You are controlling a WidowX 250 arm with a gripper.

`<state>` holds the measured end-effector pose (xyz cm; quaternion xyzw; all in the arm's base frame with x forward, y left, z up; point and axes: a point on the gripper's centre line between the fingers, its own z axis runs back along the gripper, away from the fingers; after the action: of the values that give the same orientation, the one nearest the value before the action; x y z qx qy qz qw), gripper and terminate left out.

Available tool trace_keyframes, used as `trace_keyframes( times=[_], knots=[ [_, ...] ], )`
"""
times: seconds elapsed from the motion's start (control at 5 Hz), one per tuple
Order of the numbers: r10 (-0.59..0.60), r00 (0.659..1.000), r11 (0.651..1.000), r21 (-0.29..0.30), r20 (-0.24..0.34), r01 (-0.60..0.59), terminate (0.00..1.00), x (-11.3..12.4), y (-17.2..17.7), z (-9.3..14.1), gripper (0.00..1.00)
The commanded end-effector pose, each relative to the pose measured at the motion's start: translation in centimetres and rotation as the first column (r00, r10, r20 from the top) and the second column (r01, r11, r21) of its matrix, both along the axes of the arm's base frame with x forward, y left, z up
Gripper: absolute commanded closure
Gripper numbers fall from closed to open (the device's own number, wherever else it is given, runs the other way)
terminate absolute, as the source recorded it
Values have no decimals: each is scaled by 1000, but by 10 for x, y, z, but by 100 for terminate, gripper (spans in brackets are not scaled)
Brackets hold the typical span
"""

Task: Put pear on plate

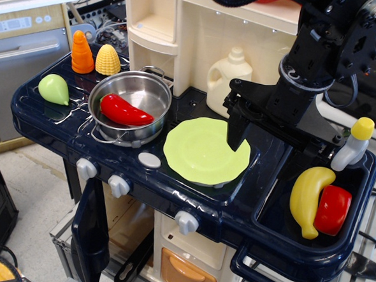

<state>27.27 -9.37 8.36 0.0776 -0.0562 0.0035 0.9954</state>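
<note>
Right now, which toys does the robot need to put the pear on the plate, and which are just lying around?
Needed:
pear
plate
end effector

Just lying around:
carrot
corn
steel pot
red pepper
banana

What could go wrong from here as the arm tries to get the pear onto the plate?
1. The gripper hangs to the right of the plate, far from the pear; crossing over could clip the steel pot.
2. The carrot and corn stand near the pear and could be knocked.
</note>
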Motion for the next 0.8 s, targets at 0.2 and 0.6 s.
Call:
trace_keyframes(
  times=[0.2,0.6],
  knots=[
    [104,995,995,12,0,-104,0,4,31,24,0],
    [288,956,954,68,59,-291,0,-1,130,67,0]
  ],
)
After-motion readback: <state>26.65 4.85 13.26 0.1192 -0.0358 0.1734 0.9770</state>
